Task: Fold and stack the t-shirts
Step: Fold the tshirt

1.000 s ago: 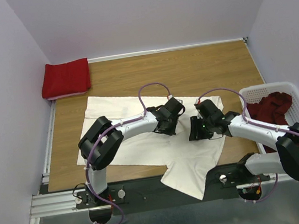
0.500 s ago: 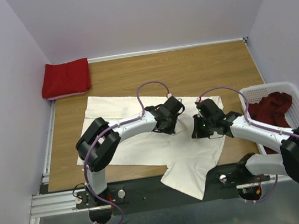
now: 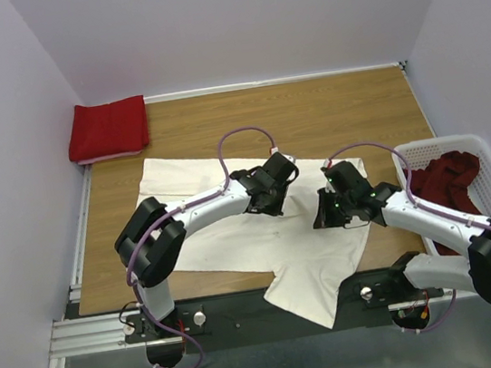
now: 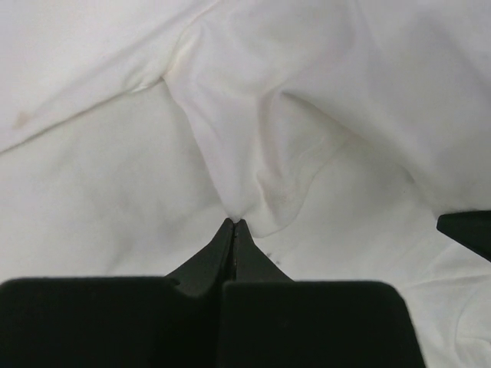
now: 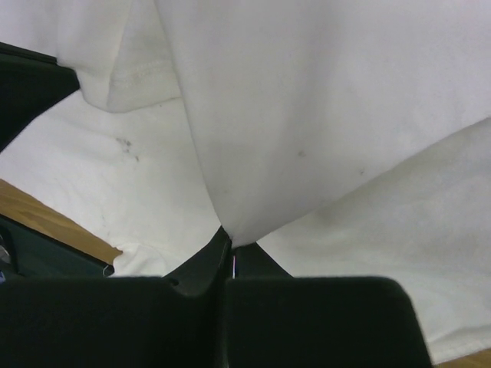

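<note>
The large cream-white t-shirt lies spread across the middle of the table, one part hanging over the near edge. My left gripper is shut on a pinched fold of it near the shirt's centre. My right gripper is shut on another fold of the same shirt close by on the right. A folded bright red t-shirt lies at the far left corner. A dark red t-shirt sits bunched in the basket.
A white plastic lattice basket stands at the right edge of the table. Bare wooden table stretches behind the cream shirt. Walls close in on the left, back and right.
Both grippers have shifted slightly left and away with the cream cloth in them; the left arm has risen a little. The red shirts have not moved.
</note>
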Motion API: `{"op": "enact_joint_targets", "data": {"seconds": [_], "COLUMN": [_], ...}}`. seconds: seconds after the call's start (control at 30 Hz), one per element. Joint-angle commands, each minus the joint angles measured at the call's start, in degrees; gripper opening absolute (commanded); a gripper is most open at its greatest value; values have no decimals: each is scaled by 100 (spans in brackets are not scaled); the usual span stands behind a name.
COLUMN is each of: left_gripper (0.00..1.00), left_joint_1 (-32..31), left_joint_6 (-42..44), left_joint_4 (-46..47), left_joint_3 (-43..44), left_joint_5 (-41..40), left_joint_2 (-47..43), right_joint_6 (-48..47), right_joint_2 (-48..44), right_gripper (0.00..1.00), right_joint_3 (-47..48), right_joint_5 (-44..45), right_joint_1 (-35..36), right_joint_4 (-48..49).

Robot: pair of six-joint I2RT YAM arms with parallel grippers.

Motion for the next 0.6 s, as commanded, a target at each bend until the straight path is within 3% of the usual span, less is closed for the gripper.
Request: {"op": "enact_joint_targets", "data": {"seconds": [0.0,0.57], "left_gripper": [0,0], "left_joint_1": [65,214], "left_joint_6": [296,692], "left_joint_4": [-142,-309], "left_joint_3": [-31,-145], "left_joint_5": [-2,157], "left_joint_2": [-217,-181], "right_joint_6": [142,186], "right_joint_2": [-67,30], "right_gripper": [6,6], "right_joint_3": [85,278], "right_joint_5": [12,161], "right_joint_1": [36,36], "right_joint_4": [-421,-1125]}}
